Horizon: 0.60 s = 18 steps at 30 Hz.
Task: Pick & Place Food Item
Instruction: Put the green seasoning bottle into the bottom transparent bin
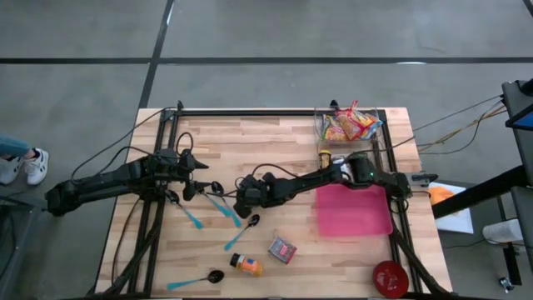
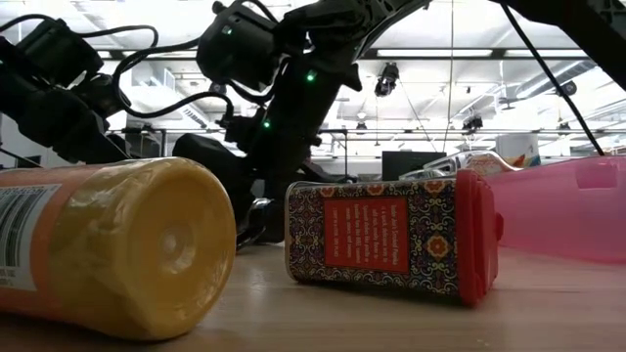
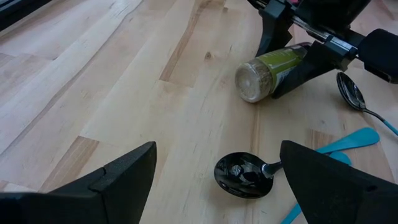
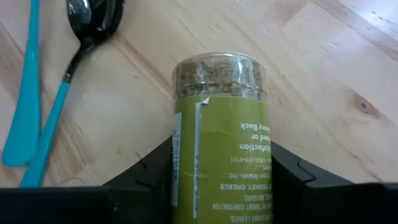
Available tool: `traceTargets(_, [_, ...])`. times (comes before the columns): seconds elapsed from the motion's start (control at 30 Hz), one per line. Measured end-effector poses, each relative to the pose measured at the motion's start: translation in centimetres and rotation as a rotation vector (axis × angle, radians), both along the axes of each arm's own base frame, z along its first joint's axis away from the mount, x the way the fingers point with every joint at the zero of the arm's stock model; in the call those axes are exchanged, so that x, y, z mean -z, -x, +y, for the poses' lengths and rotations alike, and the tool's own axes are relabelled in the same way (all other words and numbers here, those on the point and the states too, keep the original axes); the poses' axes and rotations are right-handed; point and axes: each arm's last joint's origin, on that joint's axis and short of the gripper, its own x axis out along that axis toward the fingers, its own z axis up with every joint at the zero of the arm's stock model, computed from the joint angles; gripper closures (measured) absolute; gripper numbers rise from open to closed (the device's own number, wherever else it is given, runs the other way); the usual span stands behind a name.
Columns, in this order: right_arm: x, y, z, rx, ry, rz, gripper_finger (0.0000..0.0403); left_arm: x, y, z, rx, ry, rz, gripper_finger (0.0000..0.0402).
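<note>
- My right gripper (image 4: 219, 180) is clamped on the herb jar (image 4: 219, 130), a clear jar of dried green leaves with a green label, lying on its side on the wooden table (image 1: 250, 137) near the middle.
- The left gripper (image 3: 217, 180) hangs wide apart and empty near its own base, above a black spoon (image 3: 244, 175).
- I judge the jar light and rigid, with a smooth round wall that could roll or slip. The fingers sit on the labelled body, which looks the best place to hold it; I'd lift gently in case it is glass.
- The right wrist view shows the two fingers pressing both sides of the label, with the jar's clear end pointing away. It also shows a teal-handled spoon (image 4: 62, 93) just beside the jar.
- The left wrist view shows the jar from its end, pinned between the right arm's fingers and resting on the wood.
- The high view hides the jar under the arm but shows the pink tray (image 1: 353, 211), the snack basket (image 1: 350, 125) and the red bowl (image 1: 390, 277).
- The low view shows only an orange bottle (image 2: 108, 244) and a patterned tin (image 2: 391, 238) up close.
</note>
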Motion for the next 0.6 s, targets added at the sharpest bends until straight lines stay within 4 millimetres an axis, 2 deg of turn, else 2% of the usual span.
traceTargets(0.4, [-3.6, 1.7, 0.8, 0.040, 0.101, 0.036, 0.0240, 0.0, 0.0, 0.0, 0.000, 0.000, 0.000, 0.0057])
traceTargets(0.6, [-6.3, 3.0, 1.6, 0.086, 0.162, 0.020, 0.0241, 0.0, 0.0, 0.0, 0.000, 0.000, 0.000, 0.0057])
